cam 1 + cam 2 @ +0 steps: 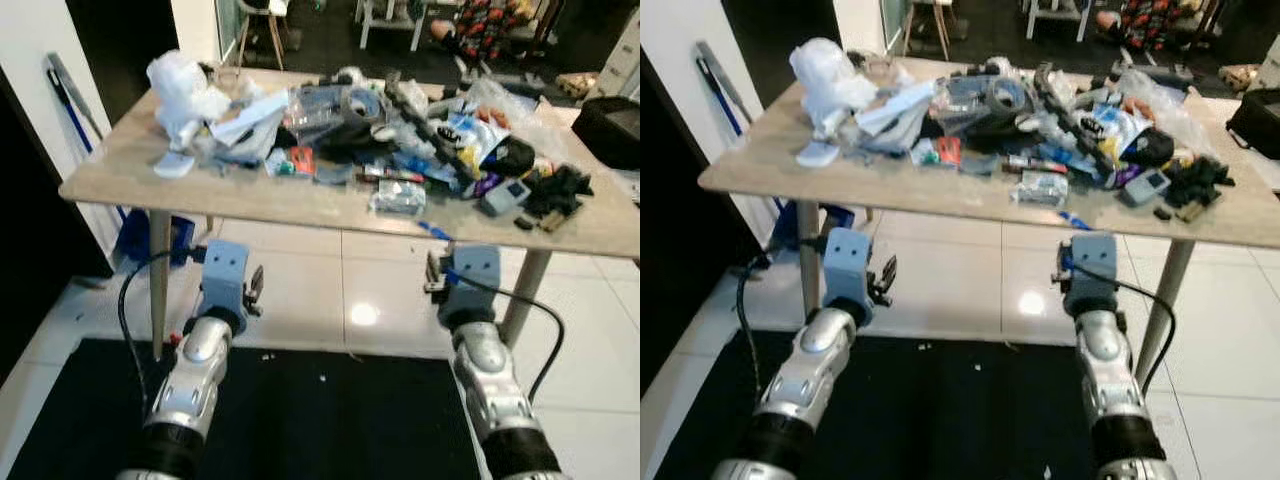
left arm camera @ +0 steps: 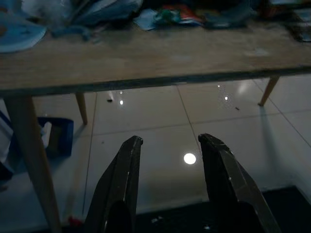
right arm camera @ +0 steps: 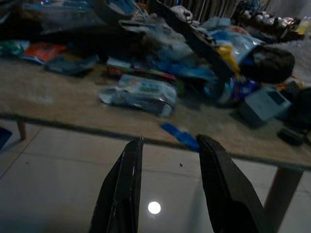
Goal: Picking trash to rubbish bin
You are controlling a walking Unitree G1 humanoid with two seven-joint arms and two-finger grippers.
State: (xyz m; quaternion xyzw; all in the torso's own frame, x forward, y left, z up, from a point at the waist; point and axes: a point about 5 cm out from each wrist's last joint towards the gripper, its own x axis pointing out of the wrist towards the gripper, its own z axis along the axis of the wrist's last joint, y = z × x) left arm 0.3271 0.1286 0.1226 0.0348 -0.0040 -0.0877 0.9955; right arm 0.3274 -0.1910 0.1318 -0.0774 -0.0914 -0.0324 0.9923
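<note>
A lived-in home: cluttered wooden table (image 1: 120, 180) (wrappers, packets), glossy tiled floor (image 1: 330, 290), chairs beyond.

Two silver robot arms reach forward side by side, both held low and level with each other. The left arm (image 1: 195, 385) ends in a pale blue wrist block, with a black cable looping from its outer side. The left gripper (image 2: 167, 145) has its two long black jaws parted, nothing between them. The right arm (image 1: 490, 385) mirrors it, also cabled. The right gripper (image 3: 167, 145) likewise shows parted jaws, holding nothing.
</note>
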